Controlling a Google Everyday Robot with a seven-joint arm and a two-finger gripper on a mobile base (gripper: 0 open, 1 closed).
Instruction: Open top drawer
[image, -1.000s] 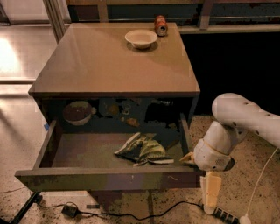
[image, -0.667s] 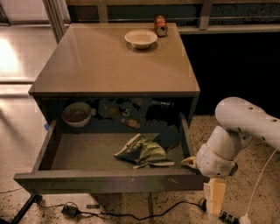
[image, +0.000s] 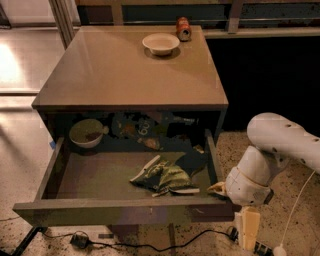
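The top drawer (image: 125, 212) of the brown cabinet stands pulled far out, its long dark front toward me. Its shallow tray (image: 95, 175) holds a crumpled green snack bag (image: 167, 177), and a bowl (image: 86, 132) sits at its back left in shadow. My white arm (image: 280, 137) reaches in from the right. My gripper (image: 248, 229) straddles the right end of the drawer front, pointing at the floor. It holds nothing.
The cabinet top (image: 125, 75) carries a pale bowl (image: 160, 43) and a red can (image: 183, 28) at its far edge. A black cable with a plug (image: 80, 240) lies on the speckled floor under the drawer. A dark wall stands to the right.
The drawer front has come a little further toward me. My arm's wrist and gripper have shifted slightly at the drawer's right end.
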